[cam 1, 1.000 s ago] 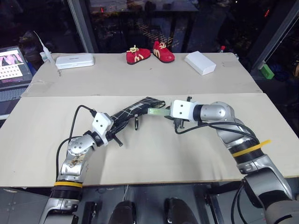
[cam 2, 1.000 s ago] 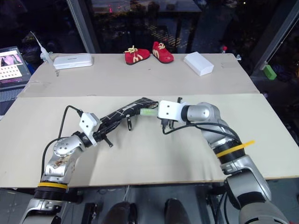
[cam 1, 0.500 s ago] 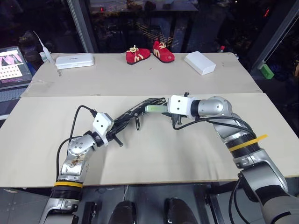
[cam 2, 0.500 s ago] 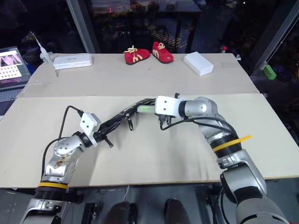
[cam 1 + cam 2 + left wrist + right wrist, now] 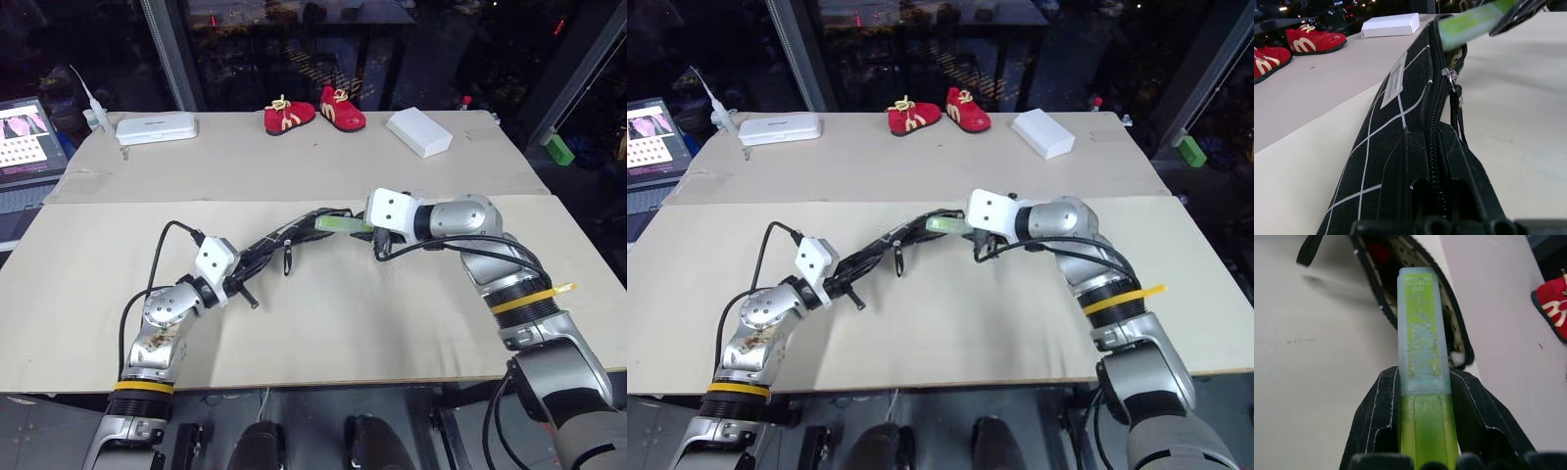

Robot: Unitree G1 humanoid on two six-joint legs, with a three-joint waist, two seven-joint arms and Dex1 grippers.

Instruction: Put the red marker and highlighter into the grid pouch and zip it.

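Observation:
The grid pouch (image 5: 279,238) is held off the table, zipper edge up, its mouth open at the far end. My left gripper (image 5: 242,262) is shut on its near end, with both fingers clamped on the zipper seam (image 5: 1431,147). The right gripper (image 5: 364,225) is shut on the light-green highlighter (image 5: 1421,333). The highlighter's (image 5: 341,224) tip reaches the open mouth. Deep inside the mouth shows a patch of red (image 5: 1382,255), apparently the red marker. The black zipper pull cord (image 5: 287,259) hangs below the pouch.
At the back of the table stand two red shoes (image 5: 313,113), a white box (image 5: 419,131) and a white case (image 5: 157,128). A laptop (image 5: 27,137) sits off the table's left edge. A bright green block (image 5: 559,149) lies beyond the right edge.
The pouch's far end has turned from face up to zipper edge up, and its mouth has opened. The highlighter stays at the mouth, held a little higher. The left arm has kept still.

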